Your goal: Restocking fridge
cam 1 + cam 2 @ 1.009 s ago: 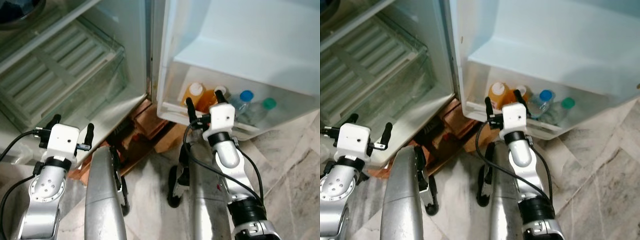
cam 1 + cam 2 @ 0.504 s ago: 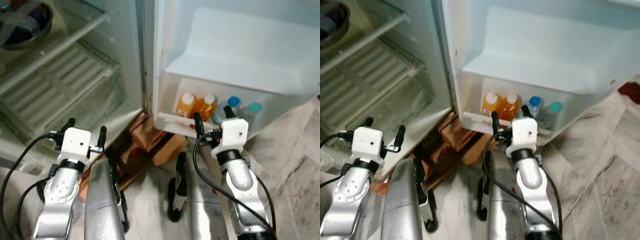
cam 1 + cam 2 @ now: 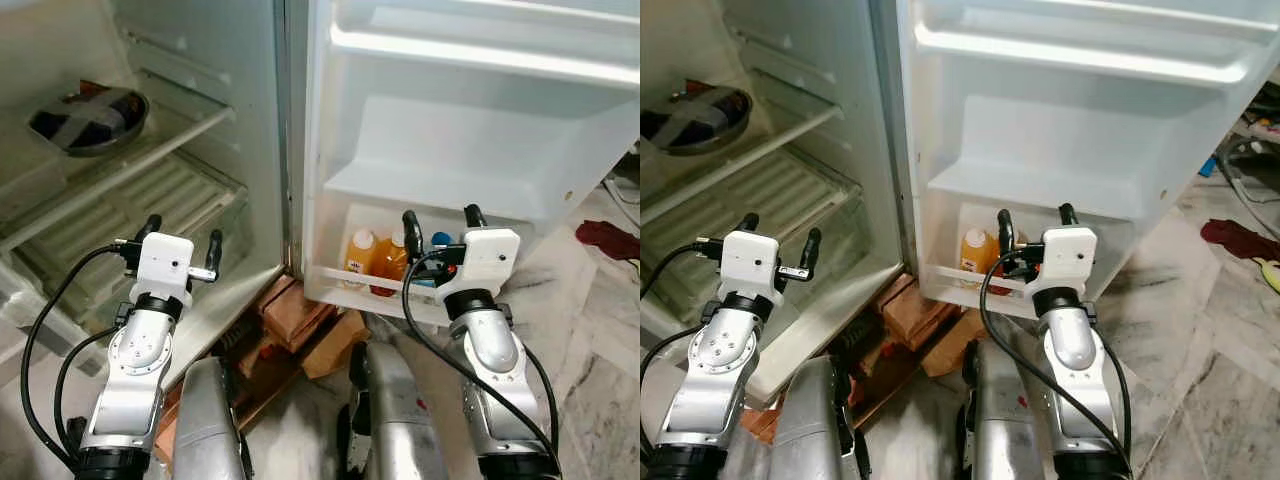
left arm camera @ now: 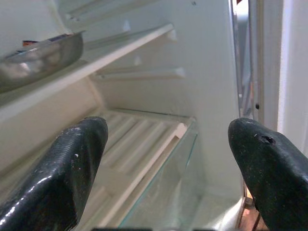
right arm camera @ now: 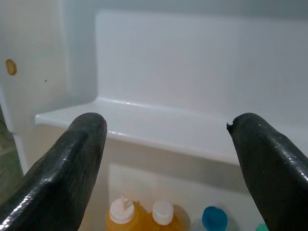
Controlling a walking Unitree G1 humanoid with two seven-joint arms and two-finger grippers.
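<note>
The fridge stands open before me. Its inside [image 3: 190, 130] is on the left, with white shelves and a ribbed crisper drawer [image 4: 144, 159] under a glass cover. The door [image 3: 470, 120] is on the right. Its lowest bin [image 3: 345, 280] holds two orange bottles [image 3: 362, 255] [image 5: 122, 214] and a blue-capped bottle [image 5: 211, 219]. My left gripper [image 3: 182, 232] is open and empty in front of the crisper. My right gripper [image 3: 441, 216] is open and empty, held just in front of the door bin, above the bottles.
A metal bowl [image 3: 90, 115] sits on an upper shelf inside the fridge. Brown boxes [image 3: 300, 320] lie on the floor under the fridge's front edge. A red cloth [image 3: 608, 238] lies on the marble floor at the right.
The camera has tilted up, bringing the upper door shelves and the bowl's shelf into view. Both arms have risen with it, grippers still open and empty.
</note>
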